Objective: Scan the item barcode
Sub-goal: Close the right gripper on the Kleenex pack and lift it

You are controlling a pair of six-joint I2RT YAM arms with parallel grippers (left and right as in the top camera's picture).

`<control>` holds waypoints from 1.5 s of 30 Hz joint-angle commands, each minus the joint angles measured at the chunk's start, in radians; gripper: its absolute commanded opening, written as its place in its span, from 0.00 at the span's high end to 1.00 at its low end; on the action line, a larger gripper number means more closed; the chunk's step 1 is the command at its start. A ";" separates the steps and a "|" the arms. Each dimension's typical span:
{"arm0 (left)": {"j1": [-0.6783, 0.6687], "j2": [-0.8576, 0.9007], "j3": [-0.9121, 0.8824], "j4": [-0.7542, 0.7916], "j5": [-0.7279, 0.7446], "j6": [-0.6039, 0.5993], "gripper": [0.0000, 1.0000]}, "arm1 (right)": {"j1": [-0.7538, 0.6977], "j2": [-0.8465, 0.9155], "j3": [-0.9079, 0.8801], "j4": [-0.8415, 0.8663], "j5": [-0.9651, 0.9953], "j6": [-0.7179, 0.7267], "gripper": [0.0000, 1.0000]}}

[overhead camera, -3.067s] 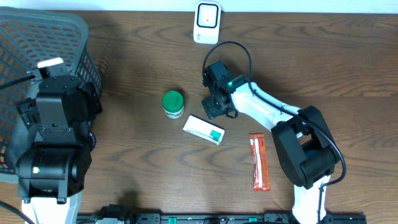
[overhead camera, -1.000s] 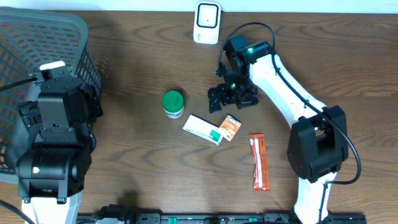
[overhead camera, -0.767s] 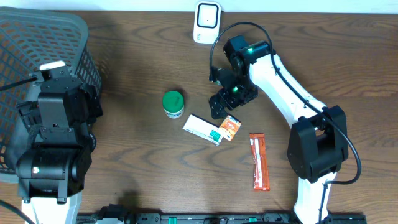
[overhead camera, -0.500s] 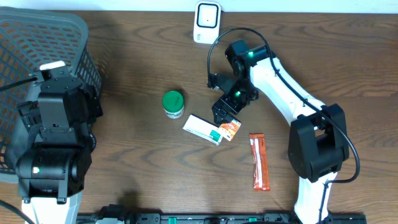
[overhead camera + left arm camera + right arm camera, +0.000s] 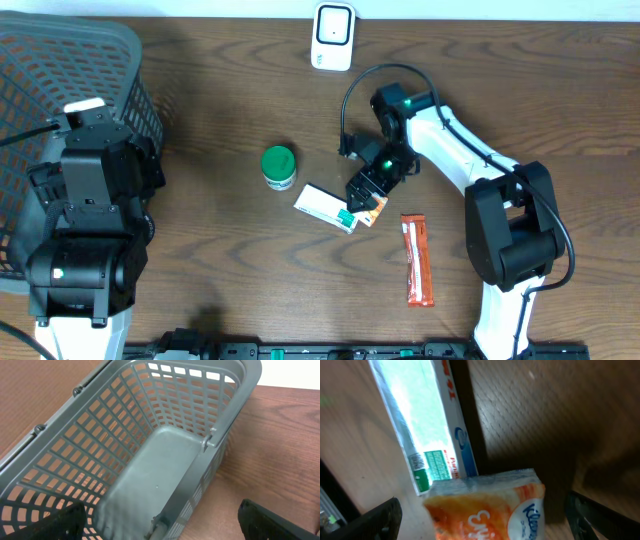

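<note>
Hovering low over the table's middle, the right gripper (image 5: pixel 366 190) is seen with jaws spread wide; nothing is pinched. An orange tissue pack (image 5: pixel 487 505) is framed between its fingers (image 5: pixel 380 519) in the wrist view. The pack is laid flat on the table (image 5: pixel 220 270), against one end of a white-and-green box (image 5: pixel 325 206). A green-lidded jar (image 5: pixel 279 166) is noted beside the box, toward the left edge. A red wrapper (image 5: pixel 418 260) is found nearer the front edge. A white scanner (image 5: pixel 332 36) is stood at the far edge. The left gripper (image 5: pixel 165 527) is held spread above a grey basket (image 5: pixel 125 435) at the left edge.
</note>
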 commanded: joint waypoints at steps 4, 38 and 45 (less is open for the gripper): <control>0.006 -0.003 -0.007 0.000 -0.008 -0.005 0.04 | -0.002 0.010 -0.059 0.035 0.000 -0.017 0.01; 0.006 -0.003 -0.007 0.000 -0.008 -0.005 0.04 | 0.000 0.010 -0.122 0.076 0.030 0.113 0.27; 0.006 -0.003 -0.007 0.000 -0.008 -0.005 0.04 | -0.001 0.010 -0.081 0.027 -0.027 0.277 0.34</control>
